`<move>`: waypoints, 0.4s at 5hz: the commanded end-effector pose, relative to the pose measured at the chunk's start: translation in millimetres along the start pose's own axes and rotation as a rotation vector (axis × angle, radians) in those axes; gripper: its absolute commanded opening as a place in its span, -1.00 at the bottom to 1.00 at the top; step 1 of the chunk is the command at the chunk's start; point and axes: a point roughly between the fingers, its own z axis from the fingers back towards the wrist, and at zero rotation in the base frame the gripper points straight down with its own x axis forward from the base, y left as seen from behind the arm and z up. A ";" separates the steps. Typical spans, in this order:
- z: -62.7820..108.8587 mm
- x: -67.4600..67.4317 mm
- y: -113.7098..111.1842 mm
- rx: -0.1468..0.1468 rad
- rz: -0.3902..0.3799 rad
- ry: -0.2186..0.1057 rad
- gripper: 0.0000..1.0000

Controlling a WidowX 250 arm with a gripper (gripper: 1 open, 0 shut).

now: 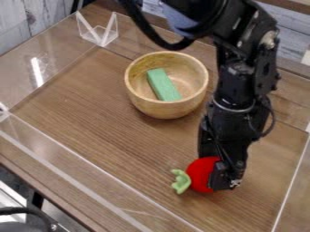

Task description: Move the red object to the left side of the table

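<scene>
The red object [204,174], a small rounded toy fruit with a green leafy stem end [182,181], lies on the wood-grain table [97,118] near its front right. My gripper [218,168] points straight down over it, its black fingers [230,163] straddling the fruit's right part and hiding some of it. The jaws stand open, and I cannot tell whether they touch the fruit.
A wooden bowl [137,94] with a flat green block [161,85] inside stands behind the fruit at the table's middle back. Low clear acrylic walls [72,168] edge the table. A clear stand [97,29] sits at the back left corner.
</scene>
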 end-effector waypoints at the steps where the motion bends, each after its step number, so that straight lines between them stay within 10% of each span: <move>1: -2.1 -1.8 3.8 -0.004 0.013 -0.030 1.00; 2: -6.3 -3.1 4.4 -0.012 0.015 -0.026 1.00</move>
